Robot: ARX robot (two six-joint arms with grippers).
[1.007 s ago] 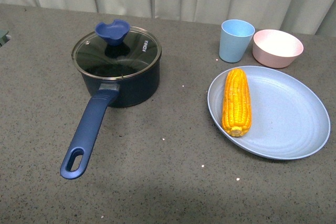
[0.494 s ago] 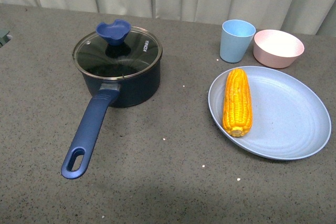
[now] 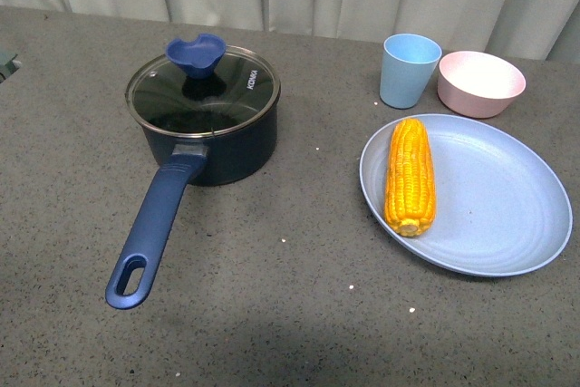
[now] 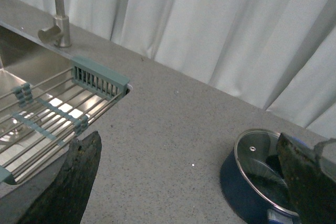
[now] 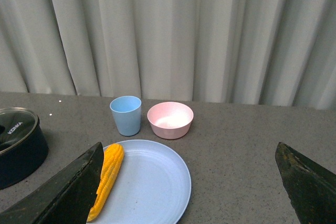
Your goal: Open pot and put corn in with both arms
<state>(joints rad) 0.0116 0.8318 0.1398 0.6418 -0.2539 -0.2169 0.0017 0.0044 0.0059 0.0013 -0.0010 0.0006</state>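
**Lid on, corn waiting on the plate**

The pot (image 3: pixel 217 142) sits on the table (image 3: pixel 299 314) with its glass lid (image 3: pixel 231 88) in place. Well to its right, the corn (image 3: pixel 410 177) lies on a blue plate (image 3: pixel 507 215), near a blue cup (image 3: pixel 408 70) and a pink bowl (image 3: pixel 480 83). The left hand (image 4: pixel 191 182) is spread wide and empty beside the pot. The right hand (image 5: pixel 186 187), just as wide and empty, faces the plate. How high either hangs is hard to judge.
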